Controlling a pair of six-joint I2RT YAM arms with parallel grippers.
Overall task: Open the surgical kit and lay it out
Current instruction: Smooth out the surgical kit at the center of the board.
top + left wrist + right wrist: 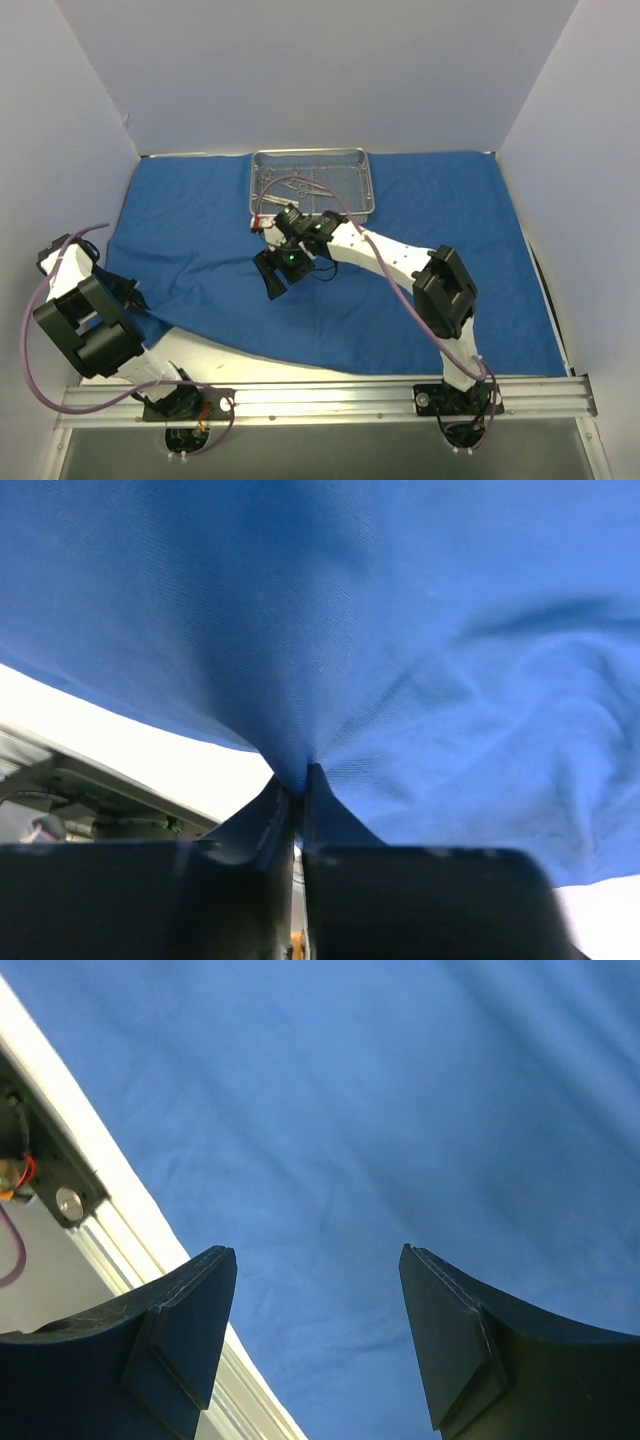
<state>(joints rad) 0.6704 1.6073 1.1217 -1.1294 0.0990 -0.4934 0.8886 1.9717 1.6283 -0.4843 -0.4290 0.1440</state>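
The royal-blue cloth wrap lies spread open over most of the table. The silver wire-mesh tray stands on its far middle part, with thin steel instruments lying inside. My left gripper is at the cloth's near left edge; in the left wrist view it is shut on a pinched fold of the cloth. My right gripper hangs over the middle of the cloth, just in front of the tray; in the right wrist view it is open and empty above smooth cloth.
White walls close in the back and both sides. An aluminium rail runs along the near edge and holds both arm bases. A strip of bare white table shows between the cloth's near edge and the rail. A pale rail edge shows in the right wrist view.
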